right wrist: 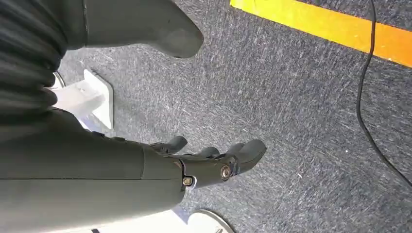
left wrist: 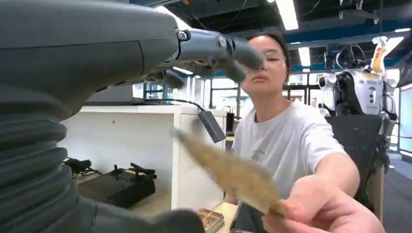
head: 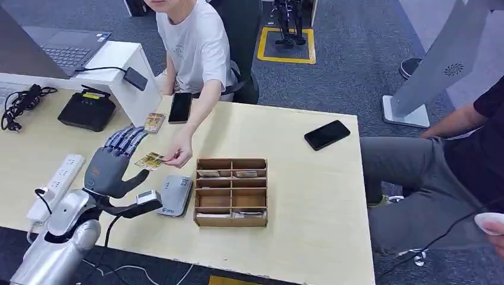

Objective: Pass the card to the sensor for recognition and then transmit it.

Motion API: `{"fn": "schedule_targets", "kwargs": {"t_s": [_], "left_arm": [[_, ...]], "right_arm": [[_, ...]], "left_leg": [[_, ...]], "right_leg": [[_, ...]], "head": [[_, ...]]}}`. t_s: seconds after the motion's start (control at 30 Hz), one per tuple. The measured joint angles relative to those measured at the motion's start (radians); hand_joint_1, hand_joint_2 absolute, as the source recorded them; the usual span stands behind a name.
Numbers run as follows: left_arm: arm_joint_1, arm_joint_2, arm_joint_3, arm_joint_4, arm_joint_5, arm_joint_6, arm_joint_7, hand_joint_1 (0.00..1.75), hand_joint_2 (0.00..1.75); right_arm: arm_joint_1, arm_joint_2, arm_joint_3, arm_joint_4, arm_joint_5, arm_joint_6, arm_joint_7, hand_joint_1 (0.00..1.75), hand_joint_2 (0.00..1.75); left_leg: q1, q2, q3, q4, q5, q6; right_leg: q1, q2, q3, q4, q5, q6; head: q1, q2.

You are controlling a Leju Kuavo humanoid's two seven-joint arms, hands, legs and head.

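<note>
Tan patterned card tilted above table, grey sensor flat beside wooden organiser.

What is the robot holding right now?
Nothing: its left hand is open beside the card, which a person's hand pinches by one edge.

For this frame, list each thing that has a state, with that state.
Left robot hand: open, fingers spread, holding nothing.
Right robot hand: hanging over carpet, holding nothing.
Card: pinched in a person's hand, offered beside the left robot hand.
Organizer: cards in some compartments.
Black phone: flat on table, screen dark.
</note>
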Motion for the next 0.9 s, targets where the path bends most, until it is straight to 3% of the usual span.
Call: {"fn": "schedule_targets", "kwargs": {"t_s": [0.03, 0.1, 0.13, 0.2, 0.33, 0.37, 0.9], "left_arm": [[-0.010, -0.004, 0.000, 0.004, 0.005, 0.000, 0.000, 1.06, 1.75], [-0.027, -0.008, 0.000, 0.010, 0.009, 0.000, 0.000, 0.30, 1.75], [-0.032, -0.010, 0.000, 0.013, 0.009, 0.000, 0.000, 0.40, 1.75], [-0.037, -0.013, 0.000, 0.016, 0.010, 0.000, 0.000, 0.10, 1.75], [-0.037, -0.015, 0.000, 0.019, 0.010, 0.000, 0.000, 0.10, 1.75], [-0.037, -0.016, 0.000, 0.019, 0.010, 0.000, 0.000, 0.00, 1.75], [-0.041, -0.031, -0.019, 0.020, -0.005, 0.012, 0.012, 0.00, 1.75]], "right_arm": [[-0.004, 0.003, 0.000, 0.000, -0.002, 0.000, 0.005, 0.00, 1.75], [-0.012, 0.006, 0.000, 0.000, -0.003, 0.000, 0.013, 0.00, 1.75], [-0.015, 0.008, 0.000, 0.000, -0.004, 0.000, 0.014, 0.00, 1.75], [-0.015, 0.010, 0.000, 0.000, -0.005, 0.000, 0.015, 0.00, 1.75], [-0.015, 0.010, 0.000, 0.000, -0.008, 0.000, 0.014, 0.00, 1.75], [-0.015, 0.011, 0.000, 0.000, -0.008, 0.000, 0.013, 0.00, 1.75], [-0.014, 0.011, 0.000, 0.001, -0.009, -0.001, 0.014, 0.00, 1.75]], "left_leg": [[0.000, 0.000, 0.000, 0.000, 0.000, 0.000], [0.000, 0.000, 0.000, 0.000, 0.000, 0.000], [0.000, 0.000, 0.000, 0.000, 0.000, 0.000], [0.000, 0.000, 0.000, 0.000, 0.000, 0.000], [0.000, 0.000, 0.000, 0.000, 0.000, 0.000], [0.000, 0.000, 0.000, 0.000, 0.000, 0.000], [0.000, 0.000, 0.000, 0.000, 0.000, 0.000]], "right_leg": [[0.000, 0.000, 0.000, 0.000, 0.000, 0.000], [0.000, 0.000, 0.000, 0.000, 0.000, 0.000], [0.000, 0.000, 0.000, 0.000, 0.000, 0.000], [0.000, 0.000, 0.000, 0.000, 0.000, 0.000], [0.000, 0.000, 0.000, 0.000, 0.000, 0.000], [0.000, 0.000, 0.000, 0.000, 0.000, 0.000], [0.000, 0.000, 0.000, 0.000, 0.000, 0.000]], "head": [[0.000, 0.000], [0.000, 0.000], [0.000, 0.000], [0.000, 0.000], [0.000, 0.000], [0.000, 0.000], [0.000, 0.000]]}}
